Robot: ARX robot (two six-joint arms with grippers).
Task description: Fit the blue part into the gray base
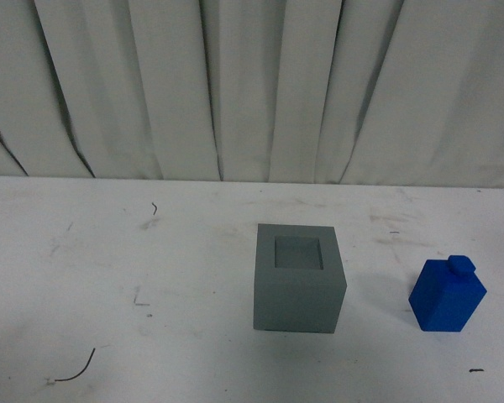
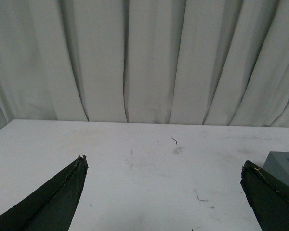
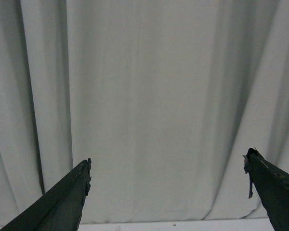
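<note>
The gray base (image 1: 298, 281) stands on the white table (image 1: 109, 269) in the front view, near the middle, its square recess facing up. The blue part (image 1: 447, 295) stands upright to its right, apart from it, with its small knob on top. Neither arm shows in the front view. My left gripper (image 2: 163, 163) is open and empty above bare table; a corner of the gray base (image 2: 285, 166) shows by one finger in the left wrist view. My right gripper (image 3: 167, 161) is open and empty, facing the curtain. The blue part is out of both wrist views.
A pleated white curtain (image 1: 252, 84) hangs behind the table's far edge. Small dark scraps and scuff marks (image 1: 74, 369) lie on the table's left and front parts.
</note>
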